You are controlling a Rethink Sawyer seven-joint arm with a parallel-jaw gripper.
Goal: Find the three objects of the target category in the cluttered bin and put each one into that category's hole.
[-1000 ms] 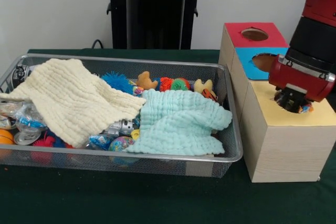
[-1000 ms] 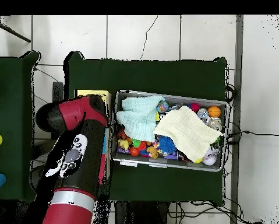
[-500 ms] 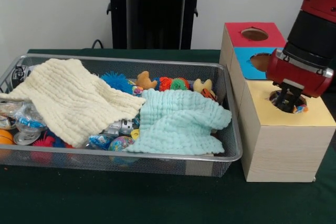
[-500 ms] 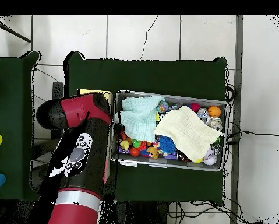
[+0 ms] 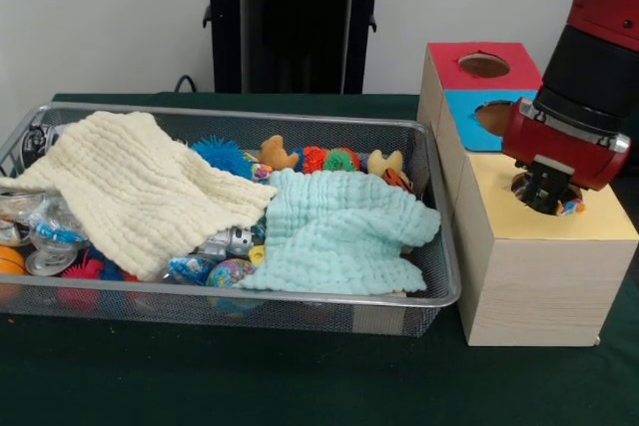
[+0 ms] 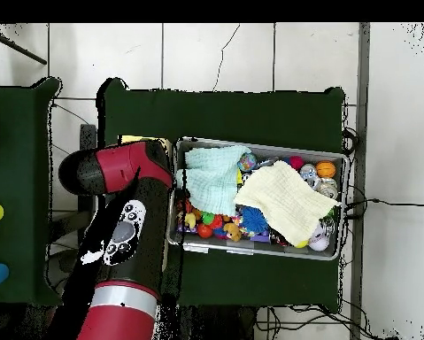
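At the yellow hole

Front: my gripper (image 5: 545, 197) hangs over the yellow hole (image 5: 544, 190), a small colourful toy (image 5: 571, 207) on its rim; jaw state unclear. Likely light, slippery; pinch its middle.
Overhead: my arm (image 6: 122, 239) hides the boxes beside the bin (image 6: 259, 251).

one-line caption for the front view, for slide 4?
Sawyer's tool above the yellow hole of the sorting box, beside a mesh bin of toys under two cloths.

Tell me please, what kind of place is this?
Probably a robotics lab set up for sorting trials. A red and black robot arm works over a wooden box with red, blue and yellow holed tops, beside a wire mesh bin of toys and cloths, all on a green-covered table.
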